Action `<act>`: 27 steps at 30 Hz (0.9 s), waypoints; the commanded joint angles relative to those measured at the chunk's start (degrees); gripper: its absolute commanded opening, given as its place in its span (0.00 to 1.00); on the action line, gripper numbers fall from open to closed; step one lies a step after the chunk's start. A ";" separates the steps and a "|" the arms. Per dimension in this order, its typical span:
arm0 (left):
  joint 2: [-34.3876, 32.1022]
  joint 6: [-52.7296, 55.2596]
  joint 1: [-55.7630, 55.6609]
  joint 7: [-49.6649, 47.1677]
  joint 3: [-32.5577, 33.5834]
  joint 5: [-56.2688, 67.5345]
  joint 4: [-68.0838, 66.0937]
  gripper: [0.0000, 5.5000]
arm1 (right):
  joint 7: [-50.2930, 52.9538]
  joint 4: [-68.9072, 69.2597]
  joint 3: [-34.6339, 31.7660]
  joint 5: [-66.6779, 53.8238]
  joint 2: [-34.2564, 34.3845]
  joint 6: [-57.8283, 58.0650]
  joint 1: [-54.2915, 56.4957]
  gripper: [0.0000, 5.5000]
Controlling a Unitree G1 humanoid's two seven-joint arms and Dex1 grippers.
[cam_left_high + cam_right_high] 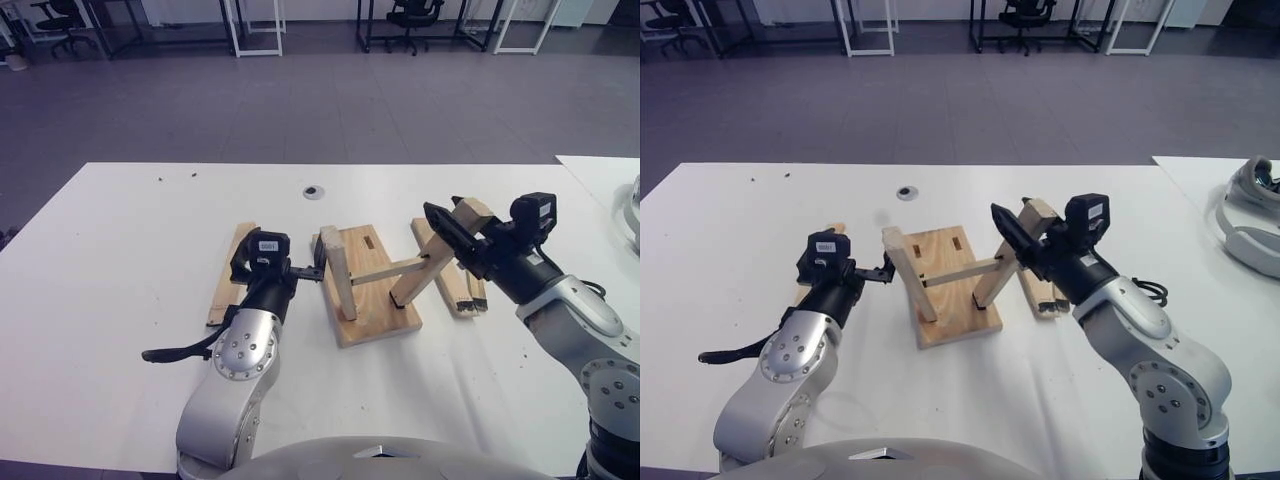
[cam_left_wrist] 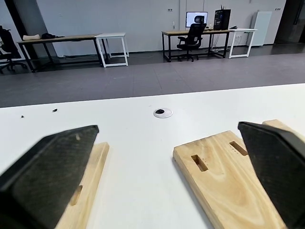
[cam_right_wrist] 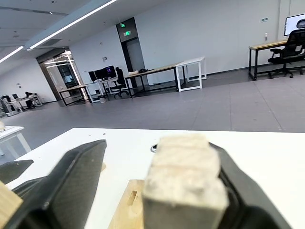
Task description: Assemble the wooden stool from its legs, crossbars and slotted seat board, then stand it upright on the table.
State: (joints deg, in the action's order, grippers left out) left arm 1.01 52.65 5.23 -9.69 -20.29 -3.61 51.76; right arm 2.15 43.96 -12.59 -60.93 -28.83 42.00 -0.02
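Left gripper (image 1: pixel 312 271) and right gripper (image 1: pixel 447 218) both spread.

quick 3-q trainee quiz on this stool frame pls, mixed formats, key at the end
1. True or false: the flat slotted wooden seat board stands upright on its legs.
2. Which has the top end of the tilted pale wooden leg between its fingers? A) left gripper B) right gripper C) both
3. How many legs rise from the board, and what joins them?

Key
1. False: it lies flat on the white table, legs pointing up.
2. B.
3. Two, the tilted one and the upright pale wooden leg, joined by one thin wooden crossbar.
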 commanded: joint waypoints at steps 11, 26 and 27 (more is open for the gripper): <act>0.74 1.99 -11.03 -0.20 2.95 -5.23 -4.28 0.98 | 1.96 2.09 6.23 6.46 0.61 2.59 5.88 0.56; -8.23 -9.14 -31.78 23.46 29.28 28.54 -9.05 0.98 | -12.18 -23.21 -7.81 -10.33 -5.75 -1.44 23.41 0.56; -8.64 -9.66 -30.22 23.59 25.16 27.02 -9.74 0.98 | -12.37 -22.68 -5.34 -8.03 -4.76 -1.40 21.44 0.56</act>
State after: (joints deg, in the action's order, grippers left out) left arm -7.74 42.27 -25.94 13.71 10.99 24.54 43.01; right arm -9.64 20.88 -21.79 -71.99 -35.19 39.79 22.68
